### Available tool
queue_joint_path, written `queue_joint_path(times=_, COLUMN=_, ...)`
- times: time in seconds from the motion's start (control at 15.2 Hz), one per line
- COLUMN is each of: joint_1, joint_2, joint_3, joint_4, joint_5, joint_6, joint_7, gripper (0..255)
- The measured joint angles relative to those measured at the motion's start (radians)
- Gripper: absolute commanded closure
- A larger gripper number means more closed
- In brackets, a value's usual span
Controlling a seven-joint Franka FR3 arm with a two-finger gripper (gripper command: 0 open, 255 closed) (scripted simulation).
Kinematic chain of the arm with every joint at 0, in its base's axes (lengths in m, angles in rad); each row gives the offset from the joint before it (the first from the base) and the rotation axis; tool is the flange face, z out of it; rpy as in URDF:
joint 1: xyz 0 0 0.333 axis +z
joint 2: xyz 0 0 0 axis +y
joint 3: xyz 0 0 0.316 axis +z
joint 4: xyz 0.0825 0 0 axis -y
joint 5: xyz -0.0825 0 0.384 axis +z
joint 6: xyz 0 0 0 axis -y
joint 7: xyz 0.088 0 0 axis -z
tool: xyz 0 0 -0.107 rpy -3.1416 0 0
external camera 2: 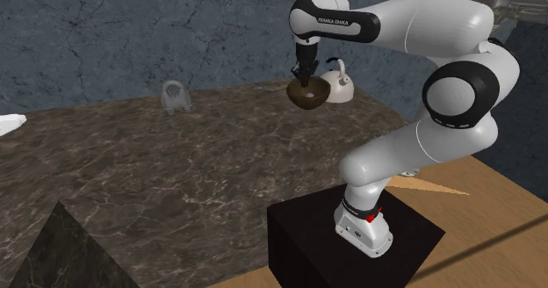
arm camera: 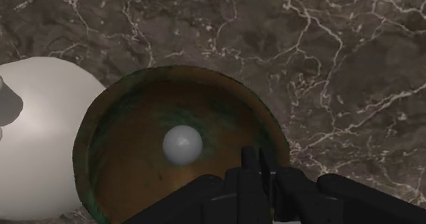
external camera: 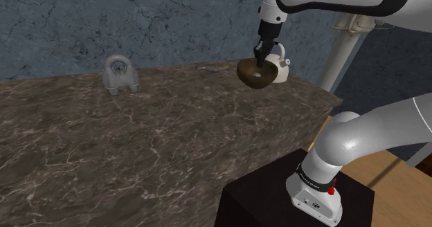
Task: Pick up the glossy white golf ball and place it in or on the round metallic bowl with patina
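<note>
Resting in one bowl, one ball; one kettle beside

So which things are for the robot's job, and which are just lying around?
For the job: white golf ball, lying inside the brown-green bowl.
Just lying about: white kettle beside the bowl, grey metal clamp.

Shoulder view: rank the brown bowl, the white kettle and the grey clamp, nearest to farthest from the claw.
1. The brown bowl, directly beneath the claw, with the ball inside.
2. The white kettle, just behind the bowl, toward the view's right.
3. The grey clamp, far off toward the view's left.
</note>
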Motion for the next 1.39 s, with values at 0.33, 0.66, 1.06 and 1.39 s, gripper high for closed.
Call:
queue_joint_path(times=0.33, joint_1=0.018, joint_2=-0.004, joint_3=-0.048, joint_4=-0.037, joint_5=-0.008, joint_6=0.055, joint_7=-0.096, gripper=0)
queue_joint_path(times=0.66, joint_1=0.094, joint_2=0.038, joint_3=-0.238, joint_4=-0.086, joint_5=-0.017, joint_6=0.218, joint_7=-0.509, gripper=0)
queue_joint_path(times=1.06, joint_1=0.11, joint_2=0.062, joint_3=-0.28, joint_4=-0.15, joint_5=-0.018, joint_6=0.318, joint_7=-0.595, gripper=0)
queue_joint_path(times=1.39, joint_1=0.11, joint_2=0.069, joint_3=-0.284, joint_4=-0.173, joint_5=-0.019, joint_6=0.35, joint_7=-0.597, gripper=0)
